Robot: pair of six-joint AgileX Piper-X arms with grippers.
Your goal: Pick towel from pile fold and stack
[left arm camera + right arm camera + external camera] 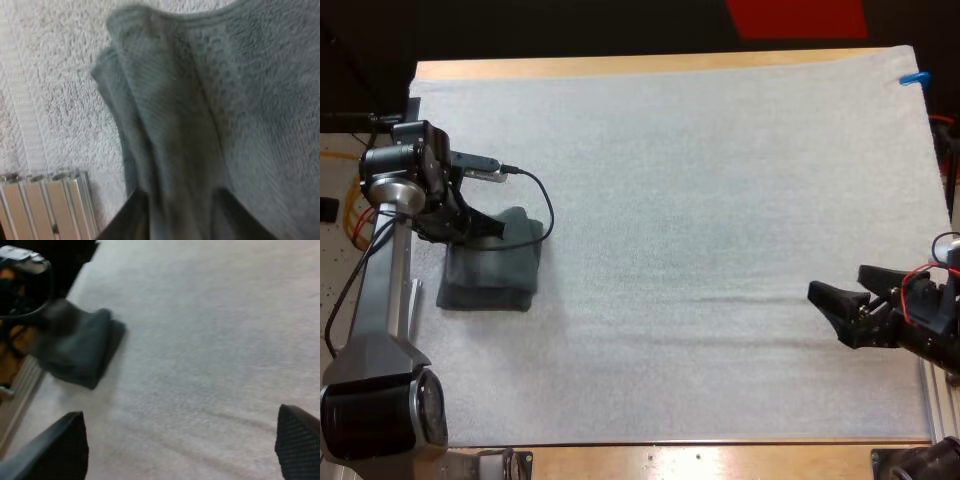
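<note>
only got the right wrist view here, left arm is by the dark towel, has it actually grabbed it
Observer: No. The left wrist view shows the left gripper partly open above a raised fold of the dark grey-green towel.
Operator: ok and where on the table is my right gripper
Observer: In the high view the right gripper is over the white mat near its right edge, far across from the towel, which lies near the left edge.
</note>
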